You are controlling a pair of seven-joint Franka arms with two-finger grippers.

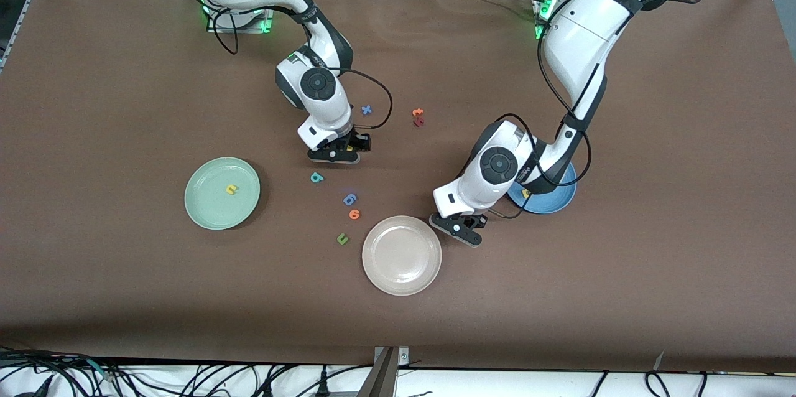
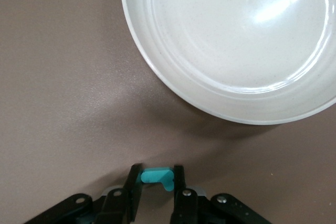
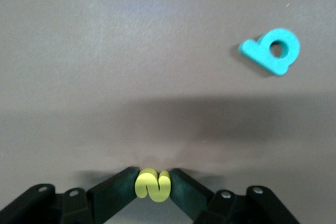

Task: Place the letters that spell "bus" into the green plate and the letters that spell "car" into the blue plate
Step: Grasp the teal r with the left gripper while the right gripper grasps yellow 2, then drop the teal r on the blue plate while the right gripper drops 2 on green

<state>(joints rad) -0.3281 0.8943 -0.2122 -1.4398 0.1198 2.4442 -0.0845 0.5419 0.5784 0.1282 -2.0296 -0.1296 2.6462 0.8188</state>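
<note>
Between rigid black jaws: squashed yellow foam "s" [image 3: 153, 184], teal piece [image 2: 159, 177].

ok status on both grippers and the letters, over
Left gripper shut on teal letter beside beige plate. Right gripper shut on yellow s. Yellow u in green plate. Teal b on table.
</note>
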